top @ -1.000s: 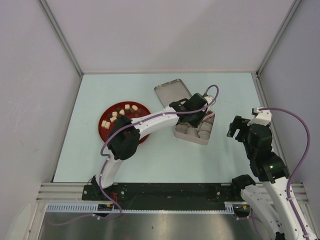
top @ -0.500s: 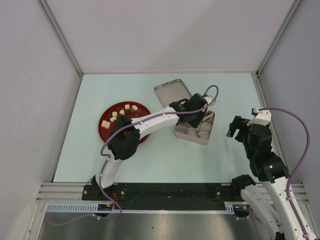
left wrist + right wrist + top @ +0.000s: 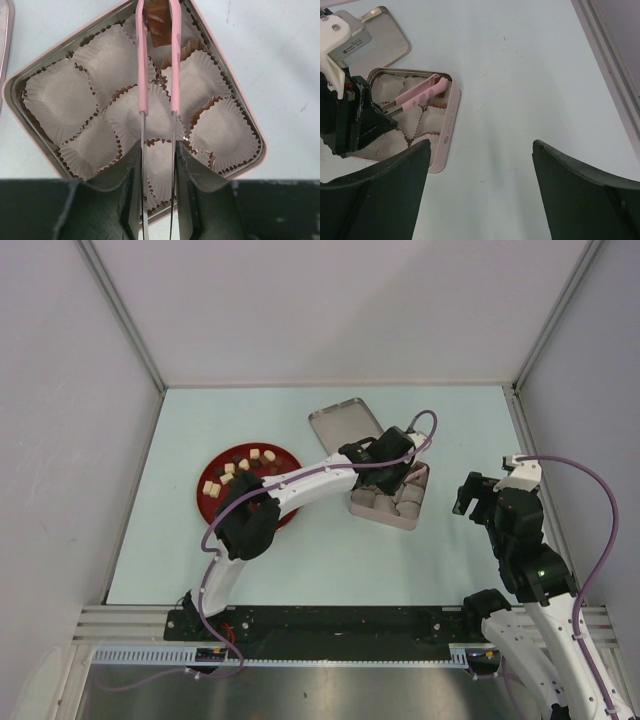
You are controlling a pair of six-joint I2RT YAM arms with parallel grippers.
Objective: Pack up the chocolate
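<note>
My left claw (image 3: 157, 161) is closed most of the way on a pair of pink-tipped metal tweezers (image 3: 142, 80). The tweezers run straight up the middle of the left wrist frame. Their tips pinch one dark brown chocolate piece (image 3: 157, 22) at the top edge of that frame, over the far corner of the square metal tin (image 3: 448, 134). I cannot tell if the piece touches the cup under it.

The tin is lined with crinkled white paper cups (image 3: 60, 97) packed side by side. In the top view the tin sits right of centre on the pale counter (image 3: 330, 560), under my left wrist. A flat metal lid (image 3: 343, 422) lies just beside it, to its upper left.

The rest of the task's things, small chocolate pieces (image 3: 210, 487), some cream and some dark, sit on a round red plate (image 3: 212, 508) left of centre. My left forearm hides part of the plate.

My right claw (image 3: 479, 150) is spread wide and holds nothing. It hangs over bare counter at the right of the top view, well apart from the tin. In the right wrist frame the tin and tweezers show at the left.
</note>
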